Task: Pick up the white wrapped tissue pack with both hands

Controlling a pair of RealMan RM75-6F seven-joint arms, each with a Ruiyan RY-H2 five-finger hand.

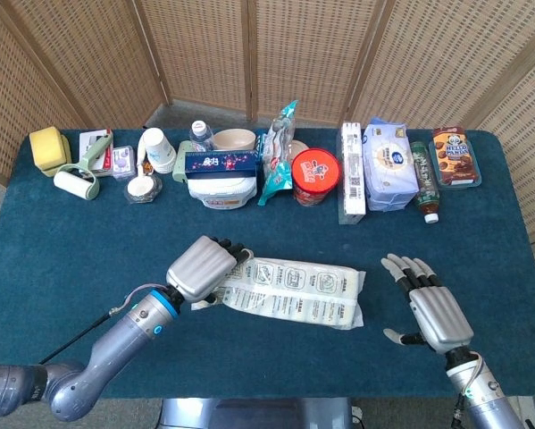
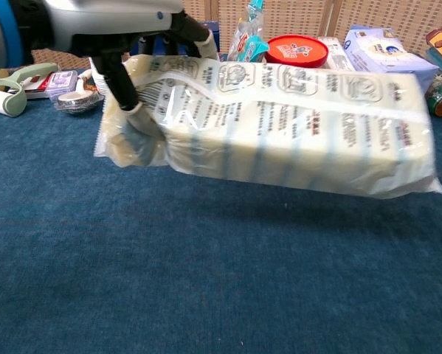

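A robot's left hand (image 1: 202,269) grips one end of a long white tissue pack in clear printed plastic wrap (image 1: 296,293), holding it above a dark blue cloth-covered table (image 1: 267,228). In the chest view the pack (image 2: 294,125) hangs clear of the cloth, casting a shadow beneath it, and tilts down toward its free end; the left hand (image 2: 125,44) closes dark fingers (image 2: 122,81) over the crumpled wrapper at the other end.

The right hand (image 1: 428,304) hovers just beside the pack's free end, palm facing it, fingers spread and holding nothing. It does not touch the pack. The chest view does not show this hand.

Along the far edge of the table stands a row of household goods: a yellow sponge block (image 1: 46,146), a green-handled lint roller (image 1: 77,182), a white paper cup (image 1: 157,149), a dark blue printed rectangular box (image 1: 222,164) lying on a white tub (image 1: 222,192), a teal snack bag (image 1: 278,161), a red round instant-noodle cup (image 1: 315,177), a tall white carton with a barcode (image 1: 352,173), a pale blue soft pack of wipes (image 1: 389,165), a green-labelled bottle lying on its side (image 1: 424,181) and a brown biscuit box (image 1: 455,156). Woven rattan screens (image 1: 267,54) stand behind the table.
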